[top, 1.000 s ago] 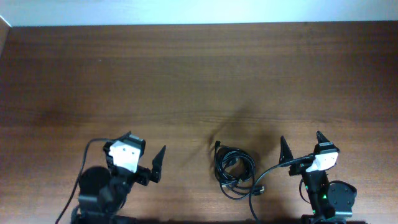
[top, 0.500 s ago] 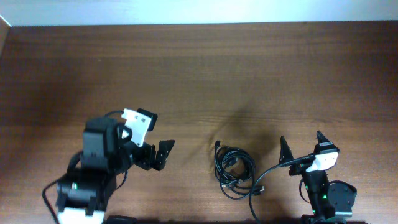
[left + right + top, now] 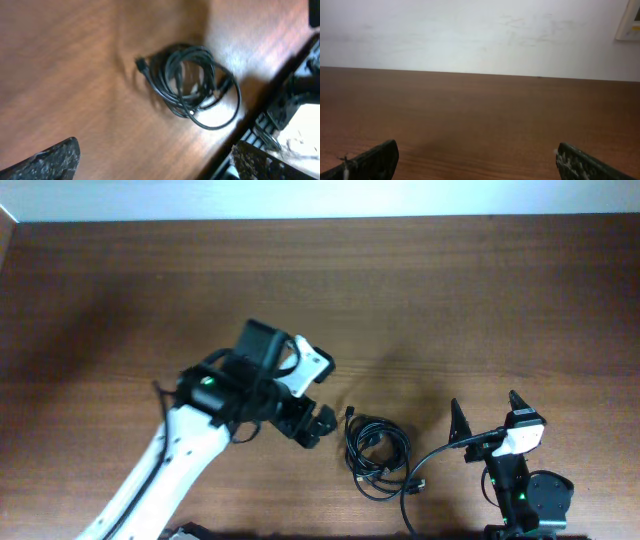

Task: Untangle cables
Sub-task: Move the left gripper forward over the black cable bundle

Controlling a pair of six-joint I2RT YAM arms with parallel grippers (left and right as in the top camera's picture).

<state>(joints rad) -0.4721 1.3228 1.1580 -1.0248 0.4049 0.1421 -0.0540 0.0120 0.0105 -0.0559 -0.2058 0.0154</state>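
Beside cables [image 3: 377, 452], left gripper [image 3: 315, 425] newly arrived, open.

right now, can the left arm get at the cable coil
Probably yes: the left gripper hangs open just beside the cables, with only bare table between them and nothing lying over them.

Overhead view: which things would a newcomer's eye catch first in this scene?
First comes the coiled bundle of thin black cables, lying on the brown wooden table near its front edge. Next is the white and black left arm, stretched across the table with the open left gripper just left of the bundle, not touching it. The right gripper sits open on the bundle's right.
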